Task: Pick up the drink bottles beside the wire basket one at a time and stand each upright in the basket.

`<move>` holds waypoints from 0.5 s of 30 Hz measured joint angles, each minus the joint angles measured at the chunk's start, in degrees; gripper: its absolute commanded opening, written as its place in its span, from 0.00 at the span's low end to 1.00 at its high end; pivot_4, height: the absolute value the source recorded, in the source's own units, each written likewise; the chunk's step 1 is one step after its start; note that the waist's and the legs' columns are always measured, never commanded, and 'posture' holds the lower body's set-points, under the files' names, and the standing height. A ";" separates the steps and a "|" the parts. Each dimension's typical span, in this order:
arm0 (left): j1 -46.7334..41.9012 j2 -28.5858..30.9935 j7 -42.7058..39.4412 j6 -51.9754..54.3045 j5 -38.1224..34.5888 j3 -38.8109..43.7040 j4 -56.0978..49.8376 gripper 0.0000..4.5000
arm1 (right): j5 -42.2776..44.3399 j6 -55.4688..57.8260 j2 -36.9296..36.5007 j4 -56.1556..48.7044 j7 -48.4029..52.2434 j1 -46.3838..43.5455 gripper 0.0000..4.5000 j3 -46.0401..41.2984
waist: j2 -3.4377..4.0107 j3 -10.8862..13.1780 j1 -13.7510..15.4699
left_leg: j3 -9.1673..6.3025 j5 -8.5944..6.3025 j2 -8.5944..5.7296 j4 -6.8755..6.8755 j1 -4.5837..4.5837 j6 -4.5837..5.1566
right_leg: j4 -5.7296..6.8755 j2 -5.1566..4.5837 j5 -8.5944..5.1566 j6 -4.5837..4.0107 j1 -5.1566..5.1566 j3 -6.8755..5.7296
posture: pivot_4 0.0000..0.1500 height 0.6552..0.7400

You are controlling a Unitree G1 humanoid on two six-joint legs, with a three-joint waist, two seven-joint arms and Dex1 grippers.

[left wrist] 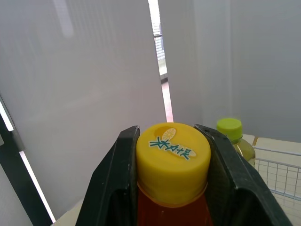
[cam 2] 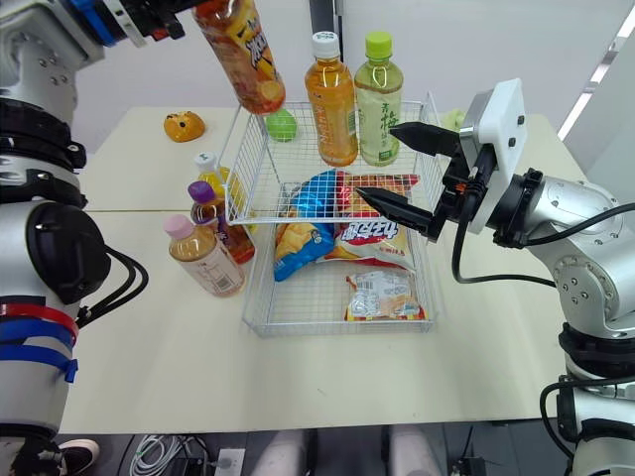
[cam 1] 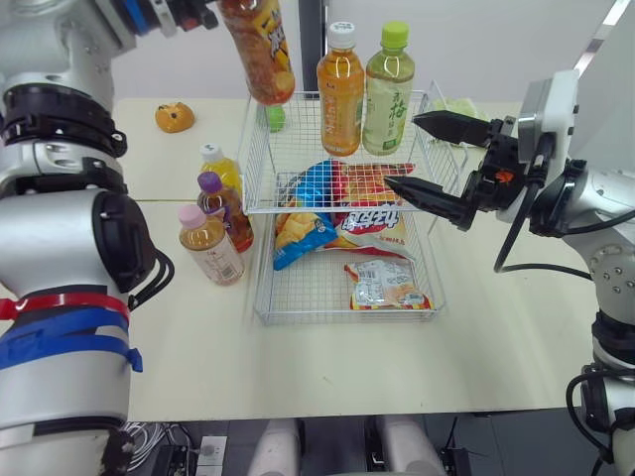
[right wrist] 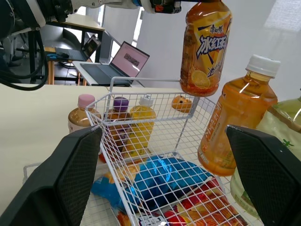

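My left gripper (left wrist: 167, 137) is shut on the yellow cap of an orange iced-tea bottle (cam 1: 257, 52), which hangs slightly tilted in the air above the far left corner of the wire basket (cam 1: 260, 260). Two bottles stand upright at the basket's back: an orange one with a white cap (cam 1: 340, 95) and a green tea (cam 1: 389, 94). Left of the basket stand three bottles: yellow with a white cap (cam 1: 220, 171), purple-capped (cam 1: 226, 209) and pink-capped (cam 1: 209, 246). My right gripper (cam 1: 402, 151) is open over the basket's right side, holding nothing.
Snack bags lie in the basket: a red one (cam 1: 374, 212), a blue one (cam 1: 309, 212) and a small packet (cam 1: 386, 286). An orange toy (cam 1: 175, 116) and a green object (cam 1: 276, 118) sit on the table behind. A laptop (right wrist: 127, 59) stands on a far desk.
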 measured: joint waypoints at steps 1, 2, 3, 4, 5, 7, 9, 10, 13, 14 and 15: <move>0.00 -0.47 -0.30 -0.15 0.00 0.02 0.00 0.31 | 0.40 0.38 -0.17 -0.45 -0.29 0.05 1.00 -0.33 | 0.00 0.00 0.04 | 0.00 0.00 0.00 0.02 -0.09 0.00 | 0.01 0.00 0.00 0.00 -0.10 0.01 | 1.00 1.00; 0.00 -0.83 -0.43 -0.18 0.00 0.04 0.00 0.31 | 0.68 0.60 -0.34 -0.79 -0.60 0.17 1.00 -0.54 | 0.00 0.00 0.06 | 0.00 0.00 0.00 0.02 -0.13 0.00 | 0.02 -0.02 0.00 0.00 -0.13 0.01 | 1.00 1.00; 0.01 -1.31 -0.54 -0.28 0.00 0.06 0.00 0.31 | 1.08 0.86 -0.51 -1.15 -1.04 0.29 1.00 -0.65 | 0.00 0.00 0.07 | 0.00 0.00 0.00 0.03 -0.16 0.00 | 0.02 -0.02 0.00 0.00 -0.15 0.01 | 1.00 1.00; 0.05 -1.75 -0.60 -0.44 0.03 0.06 0.00 0.31 | 1.44 1.13 -0.63 -1.46 -1.23 0.40 1.00 -0.66 | 0.00 0.00 0.07 | 0.00 0.00 0.00 0.03 -0.18 0.00 | 0.02 -0.02 0.00 0.00 -0.16 0.01 | 1.00 1.00; 0.18 -2.27 -0.60 -0.68 0.09 0.06 0.00 0.31 | 1.61 1.56 -0.69 -1.89 -1.49 0.58 1.00 -0.67 | 0.00 0.00 0.07 | 0.00 0.00 0.00 0.03 -0.18 0.00 | 0.02 -0.02 0.00 0.00 -0.17 0.01 | 1.00 1.00; 0.84 -3.29 0.16 -1.38 0.13 0.29 0.00 0.31 | 1.76 1.82 -0.92 -2.32 -2.08 1.00 1.00 -0.79 | 0.01 0.00 0.08 | 0.00 0.00 0.00 0.04 -0.18 0.00 | 0.03 -0.02 0.00 0.00 -0.16 0.01 | 1.00 1.00; 2.41 -4.61 1.74 -2.41 0.43 0.42 0.13 0.31 | 1.88 2.06 -1.00 -2.35 -2.59 1.31 1.00 -0.84 | 0.01 0.00 0.12 | 0.00 0.01 0.00 0.07 -0.18 0.00 | 0.06 -0.02 0.01 -0.01 -0.16 0.02 | 1.00 1.00; 3.34 -5.14 2.35 -2.90 0.72 0.40 0.67 0.31 | 1.97 2.23 -1.03 -2.40 -2.79 1.32 1.00 -0.86 | 0.01 0.00 0.10 | 0.00 0.01 0.00 0.08 -0.18 0.00 | 0.07 -0.02 0.01 -0.02 -0.17 0.02 | 1.00 1.00; 5.08 -5.89 3.44 -3.03 1.44 0.40 2.32 0.31 | 2.28 2.45 -1.19 -2.54 -3.40 1.32 1.00 -1.03 | 0.00 0.00 0.05 | 0.00 0.01 -0.02 0.09 -0.21 0.00 | 0.06 0.00 0.02 -0.02 -0.20 0.01 | 1.00 1.00; 5.54 -6.00 3.57 -3.12 1.71 0.39 2.50 0.31 | 2.53 2.57 -1.28 -2.55 -3.51 1.32 1.00 -1.10 | 0.00 0.00 0.05 | 0.00 0.01 -0.01 0.08 -0.23 0.00 | 0.06 0.00 0.02 -0.02 -0.21 0.00 | 1.00 1.00; 5.78 -6.01 3.62 -3.58 1.79 0.44 2.58 0.31 | 2.72 2.75 -1.52 -2.60 -3.52 1.32 1.00 -1.11 | 0.00 0.00 0.05 | 0.00 0.00 -0.01 0.08 -0.26 0.00 | 0.04 -0.01 0.02 -0.02 -0.23 0.00 | 1.00 1.00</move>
